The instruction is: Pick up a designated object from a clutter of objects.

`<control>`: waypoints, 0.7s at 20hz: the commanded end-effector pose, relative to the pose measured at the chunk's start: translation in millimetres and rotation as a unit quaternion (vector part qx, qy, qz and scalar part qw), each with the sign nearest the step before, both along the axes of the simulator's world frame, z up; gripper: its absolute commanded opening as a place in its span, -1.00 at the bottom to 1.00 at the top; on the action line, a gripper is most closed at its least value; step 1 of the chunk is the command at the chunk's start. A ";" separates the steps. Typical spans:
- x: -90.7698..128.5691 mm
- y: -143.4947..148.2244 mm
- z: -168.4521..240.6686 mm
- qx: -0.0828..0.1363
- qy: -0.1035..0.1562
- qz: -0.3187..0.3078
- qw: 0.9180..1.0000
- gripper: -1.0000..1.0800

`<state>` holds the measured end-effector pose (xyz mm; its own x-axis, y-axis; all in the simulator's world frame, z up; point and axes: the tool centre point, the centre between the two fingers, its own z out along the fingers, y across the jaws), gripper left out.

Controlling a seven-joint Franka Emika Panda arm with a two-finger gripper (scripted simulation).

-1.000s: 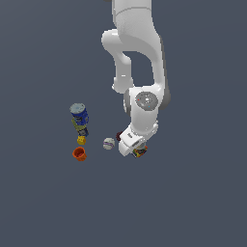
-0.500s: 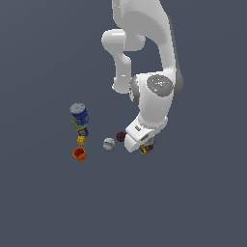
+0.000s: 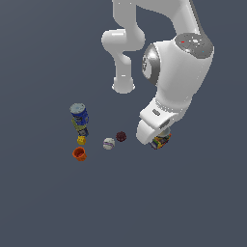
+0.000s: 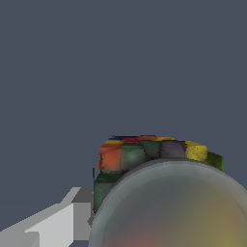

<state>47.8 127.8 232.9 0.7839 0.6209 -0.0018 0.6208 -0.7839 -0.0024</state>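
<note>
The designated object [image 3: 159,142], a short can with a many-coloured label, shows just under the white hand in the exterior view. My gripper [image 3: 162,137] is shut on it, the fingers mostly hidden by the hand. The can looks raised off the floor, to the exterior view's right of the clutter of objects [image 3: 96,137]. In the wrist view the can [image 4: 154,153] shows close up in the lower right of the frame, with its pale shiny top [image 4: 178,210] and one grey finger [image 4: 53,224] beside it.
On the dark floor stand a blue can [image 3: 79,114], a yellow piece [image 3: 81,140] and an orange cup [image 3: 79,154]. A white ball [image 3: 109,143] and a dark red ball [image 3: 121,136] lie closer to the arm. The arm's base [image 3: 123,86] is behind.
The hand has moved up and towards the exterior view's right, carrying the many-coloured can away from the two balls. The other items have not moved.
</note>
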 end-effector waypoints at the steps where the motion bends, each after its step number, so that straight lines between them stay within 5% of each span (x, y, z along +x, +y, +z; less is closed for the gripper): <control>1: 6.1 8.9 27.2 0.000 -0.001 0.000 1.000 -1.00; 14: 31.9 41.7 121.5 0.000 -0.001 -0.001 1.000 -1.00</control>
